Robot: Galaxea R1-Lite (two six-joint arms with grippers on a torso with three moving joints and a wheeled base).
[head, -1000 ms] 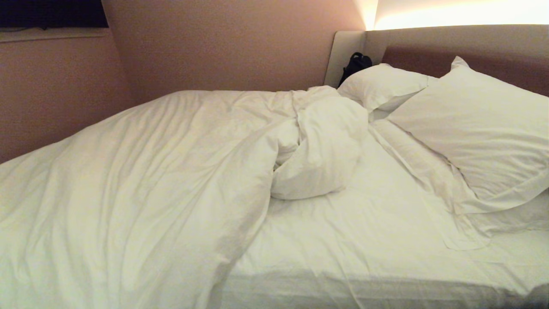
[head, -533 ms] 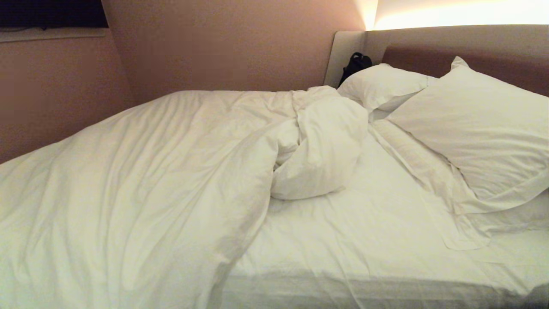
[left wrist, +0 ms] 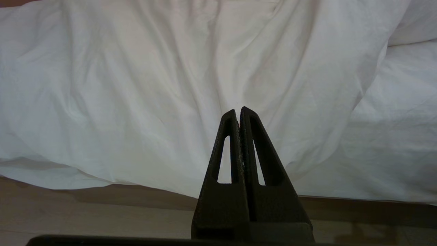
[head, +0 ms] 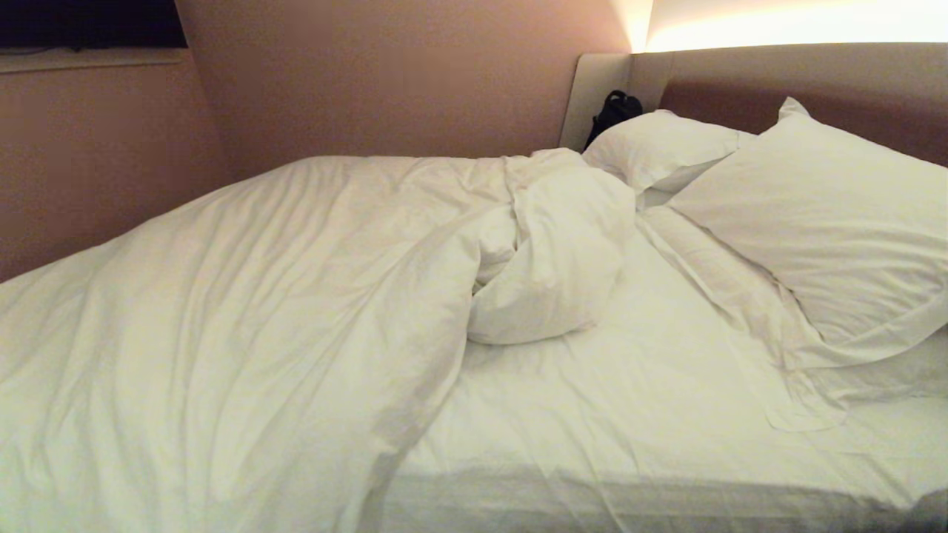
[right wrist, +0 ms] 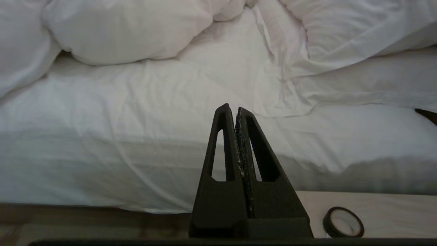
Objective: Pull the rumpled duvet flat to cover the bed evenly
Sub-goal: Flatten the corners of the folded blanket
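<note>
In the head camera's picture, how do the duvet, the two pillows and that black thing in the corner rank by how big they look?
1. The duvet, by far the largest.
2. The nearer pillow.
3. The farther pillow; it may only look smaller because it lies farther from the camera.
4. The black object by the headboard, smallest and partly hidden.

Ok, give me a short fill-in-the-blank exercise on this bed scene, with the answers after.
1. The duvet is bunched toward the robot's ____ side of the bed.
2. At the headboard lie ____ white pillows.
3. Both the left end effector and the right end effector are ____.
4. A roll of tape lies on the ____.

Answers: left; two; shut; light surface beside the bed
</note>
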